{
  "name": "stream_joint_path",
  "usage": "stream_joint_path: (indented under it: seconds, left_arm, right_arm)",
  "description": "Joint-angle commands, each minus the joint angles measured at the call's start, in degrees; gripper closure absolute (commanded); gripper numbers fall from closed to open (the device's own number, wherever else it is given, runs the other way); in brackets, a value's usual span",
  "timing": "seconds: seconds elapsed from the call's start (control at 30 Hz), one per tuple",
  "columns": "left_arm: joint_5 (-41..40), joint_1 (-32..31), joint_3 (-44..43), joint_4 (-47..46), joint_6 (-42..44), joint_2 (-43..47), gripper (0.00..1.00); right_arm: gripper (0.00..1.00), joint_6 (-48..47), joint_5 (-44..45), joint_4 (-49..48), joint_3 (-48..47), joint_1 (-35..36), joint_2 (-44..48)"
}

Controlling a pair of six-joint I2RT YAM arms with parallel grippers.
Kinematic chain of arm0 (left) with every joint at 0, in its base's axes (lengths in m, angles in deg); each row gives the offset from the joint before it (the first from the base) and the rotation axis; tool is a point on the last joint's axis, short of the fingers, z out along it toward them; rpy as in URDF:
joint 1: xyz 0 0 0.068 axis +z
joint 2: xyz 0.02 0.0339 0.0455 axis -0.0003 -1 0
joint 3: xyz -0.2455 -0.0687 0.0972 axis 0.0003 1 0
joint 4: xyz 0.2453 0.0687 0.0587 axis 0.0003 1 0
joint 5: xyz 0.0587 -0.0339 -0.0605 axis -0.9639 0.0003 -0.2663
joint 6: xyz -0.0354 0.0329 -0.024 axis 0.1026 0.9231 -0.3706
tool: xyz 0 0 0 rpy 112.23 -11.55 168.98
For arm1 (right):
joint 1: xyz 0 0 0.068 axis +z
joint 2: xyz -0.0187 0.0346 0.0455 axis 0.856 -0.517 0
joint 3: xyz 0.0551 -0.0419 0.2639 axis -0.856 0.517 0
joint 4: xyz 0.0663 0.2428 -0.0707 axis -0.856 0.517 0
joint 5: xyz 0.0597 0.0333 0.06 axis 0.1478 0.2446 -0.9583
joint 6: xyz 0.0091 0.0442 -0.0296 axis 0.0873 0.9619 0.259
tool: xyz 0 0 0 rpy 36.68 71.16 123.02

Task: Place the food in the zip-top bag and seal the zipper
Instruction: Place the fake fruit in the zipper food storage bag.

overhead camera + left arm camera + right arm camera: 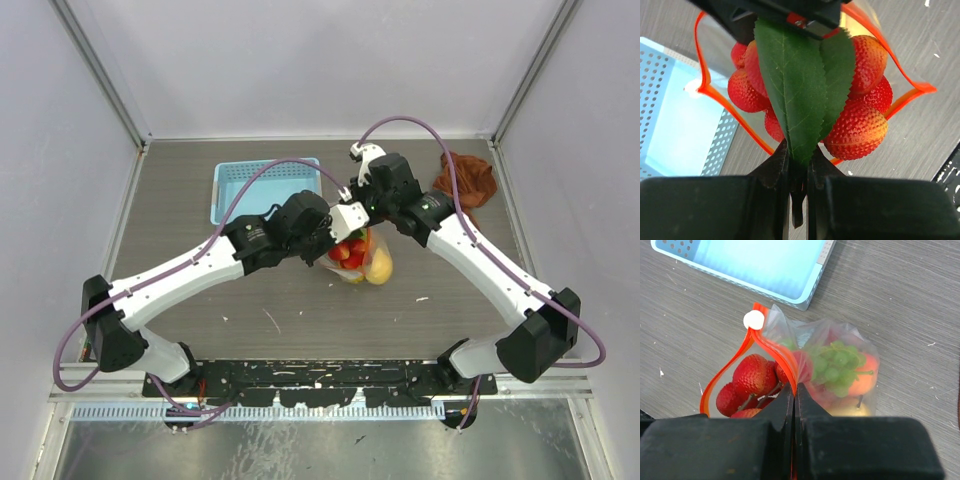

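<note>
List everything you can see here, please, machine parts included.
basket: one, light blue, far left side.
cloth: one, rust-brown, far right side.
zip-top bag: one, clear, mid-table, mouth open.
zipper: one, red-orange, along the bag's mouth.
lychees: one bunch, red, in the open mouth.
green leaves: two, green, atop the lychees.
green grapes: one bunch, green, inside the bag.
peach: one, yellow-orange, inside the bag.
table: one, grey-brown.
left arm, right arm: white and black, meeting over the bag.
left end effector: black, shut on the green leaves.
right end effector: black, shut on the zipper.
</note>
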Motion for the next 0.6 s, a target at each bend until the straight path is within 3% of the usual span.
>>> stream_joint_path:
  seconds: [0.0, 0.27, 0.43, 0.57]
  left_arm:
    - [6.93, 0.24, -1.02, -2.31, 2.90, 0.47, 1.00]
    - [9.06, 0.81, 1.43, -3.59, 5.03, 0.11, 1.00]
    - [14.42, 3.13, 3.19, -5.58, 3.45, -1.33, 1.00]
    - [14.69, 3.35, 3.00, -5.83, 1.81, -3.38, 0.91]
  right_arm:
    - [1.00, -0.10, -3.51, -4.75, 0.02, -0.10, 3.15]
    - [1.00, -1.25, -8.70, -6.02, 0.84, -0.09, 3.97]
    - [1.00, -1.52, -10.45, -6.54, 1.57, -0.12, 4.09]
    - [1.00, -1.58, -10.40, -6.88, 2.04, -0.14, 4.19]
